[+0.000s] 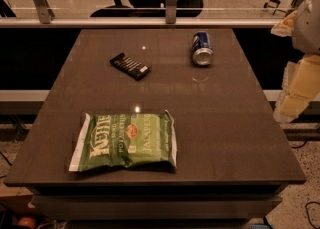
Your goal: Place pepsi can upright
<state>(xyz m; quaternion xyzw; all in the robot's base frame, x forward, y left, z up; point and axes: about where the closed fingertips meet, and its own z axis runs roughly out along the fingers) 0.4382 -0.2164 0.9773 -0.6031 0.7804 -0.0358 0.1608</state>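
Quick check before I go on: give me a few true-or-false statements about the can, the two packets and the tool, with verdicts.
1. The pepsi can stands upright. False: it lies on its side, one silver end toward the camera.
2. The black packet lies left of the can. True.
3. The tool is holding the can. False: it is at the right edge of the view, beyond the table, apart from the can.
4. The green chip bag lies flat near the table's front edge. True.
5. The chip bag touches the can. False: they are well apart.

gripper (299,89) at right edge partly cut off, chip bag (125,142) lettering blurred
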